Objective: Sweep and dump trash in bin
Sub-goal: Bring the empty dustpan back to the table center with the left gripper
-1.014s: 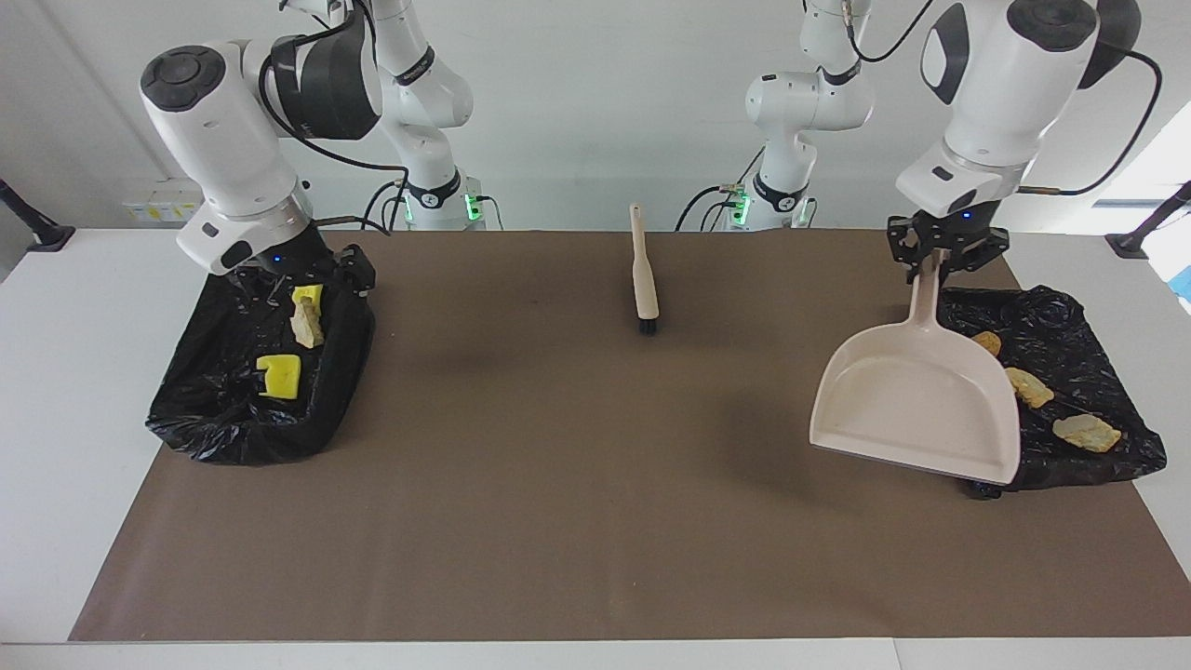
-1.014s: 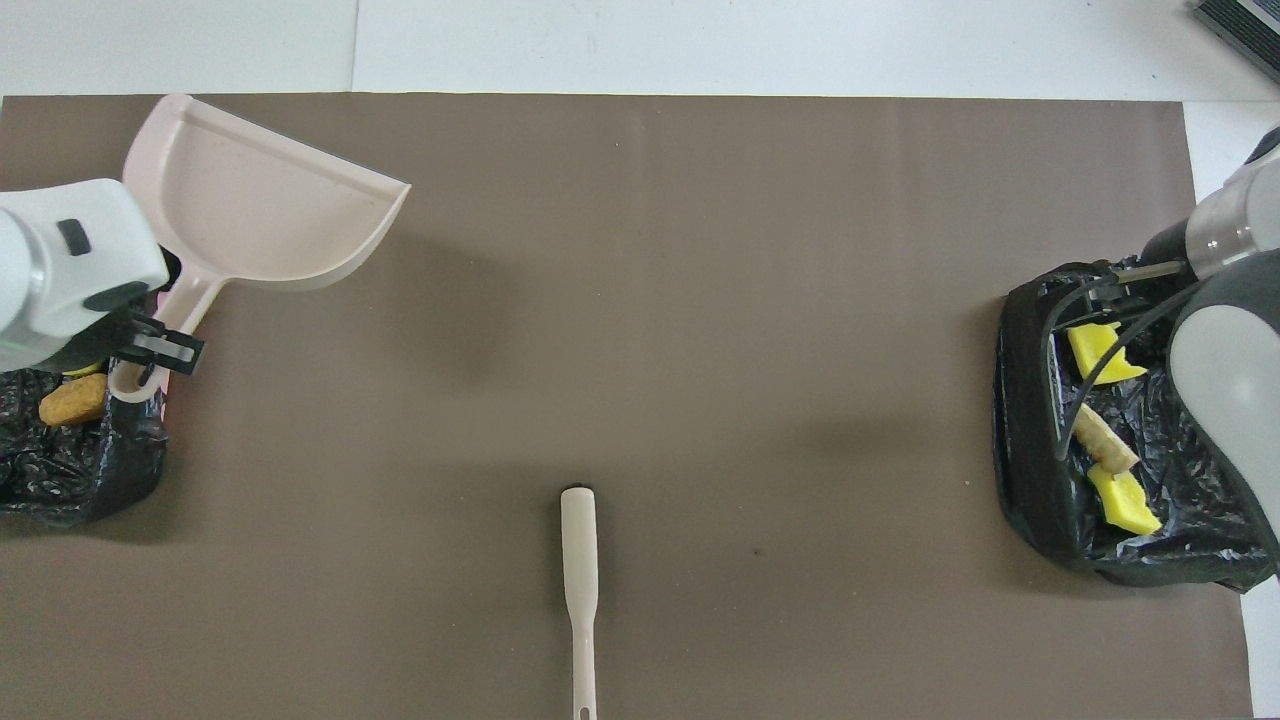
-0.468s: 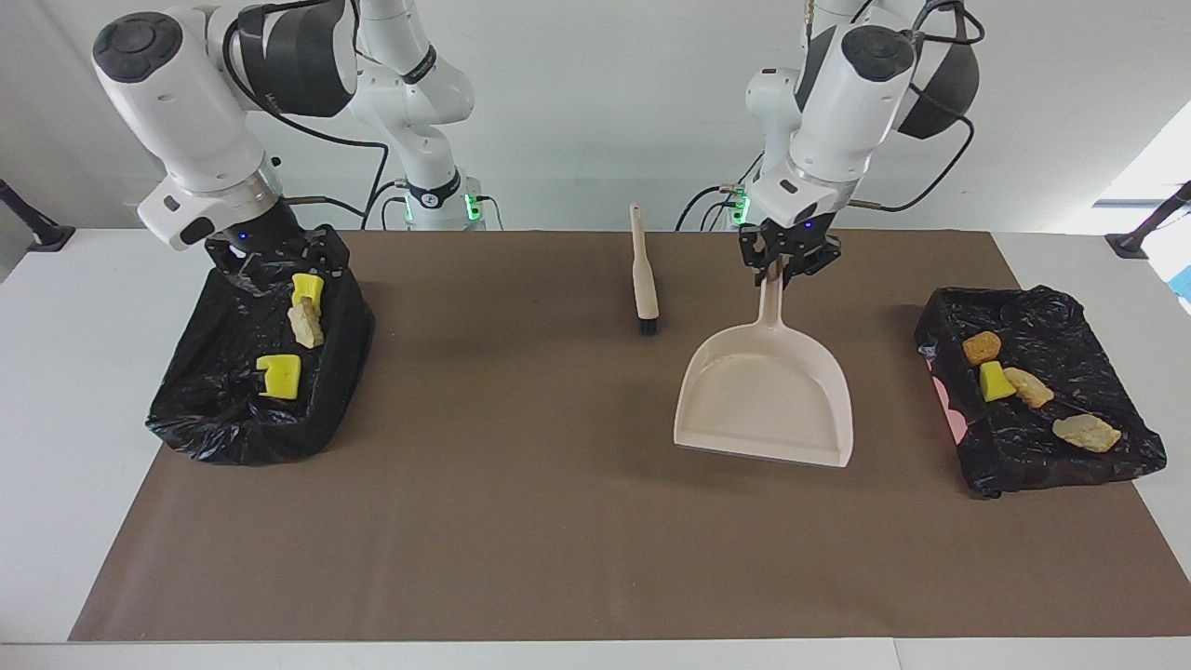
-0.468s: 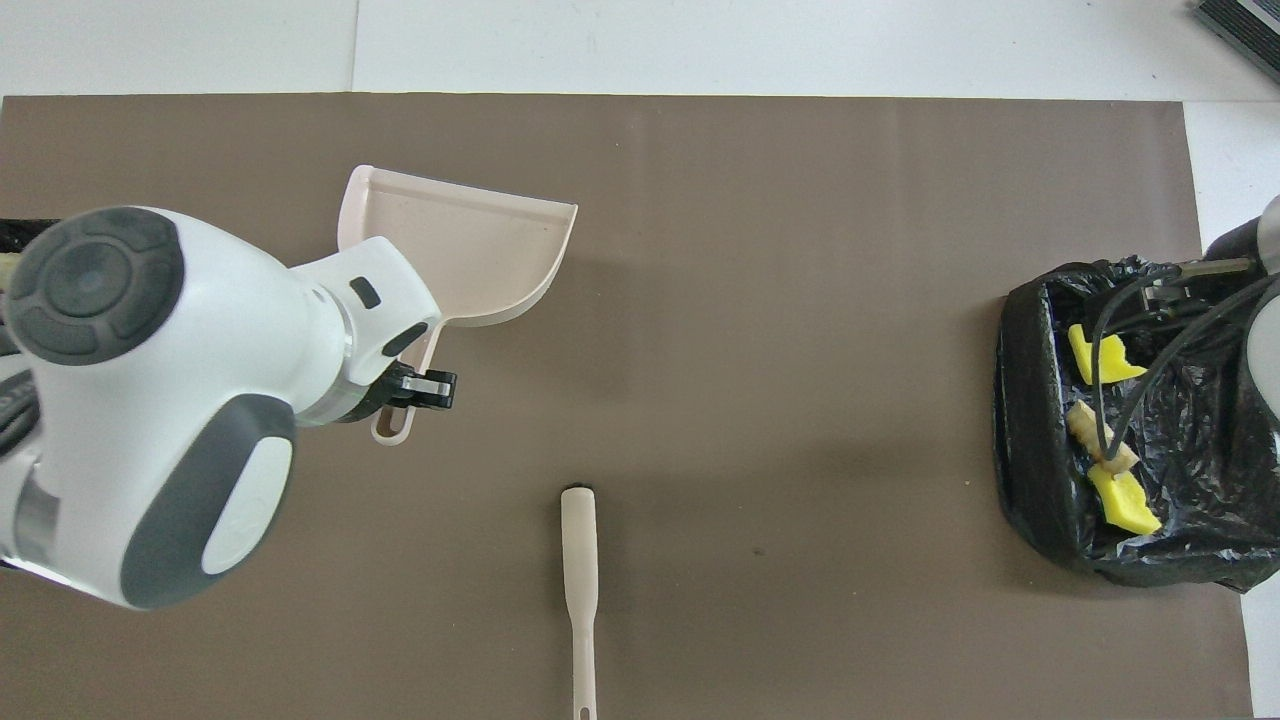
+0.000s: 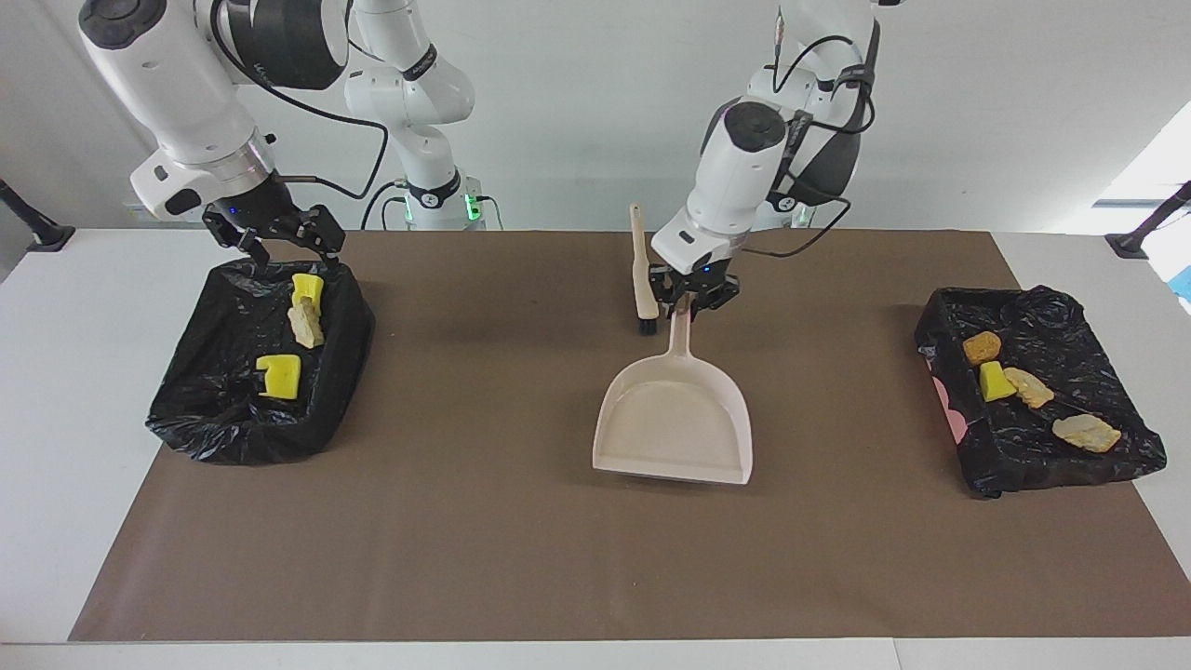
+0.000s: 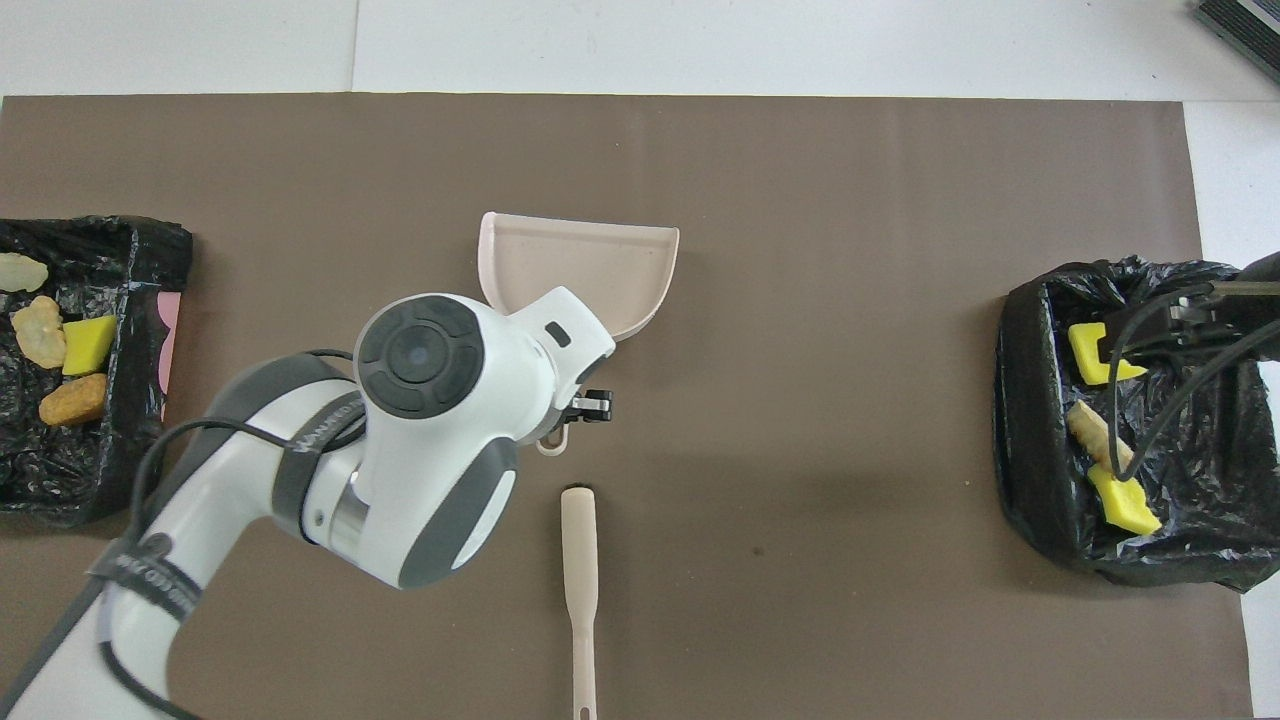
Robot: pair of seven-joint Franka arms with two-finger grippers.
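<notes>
The trash lies in two black-lined bins. The bin (image 5: pixel 1061 316) at the left arm's end holds an orange lump (image 5: pixel 982 347), a yellow sponge (image 5: pixel 994 381) and two tan lumps (image 5: pixel 1085 433). In the bin (image 5: pixel 214 409) at the right arm's end lie two yellow sponges (image 5: pixel 279 375) and a tan lump (image 5: pixel 305 326). My left gripper (image 5: pixel 691 302) is shut on the handle of the beige dustpan (image 5: pixel 675 419), which sits empty, low at mid-mat. My right gripper (image 5: pixel 276 244) hangs open high over its bin.
The beige hand brush (image 5: pixel 642 274) lies on the brown mat beside the dustpan's handle, nearer to the robots, bristles pointing away from them. From overhead, the left arm covers the dustpan's (image 6: pixel 580 265) handle. White table borders the mat.
My left arm has carried the dustpan from over the bin at its end to the middle of the mat and lowered it. My right gripper has stayed over its bin.
</notes>
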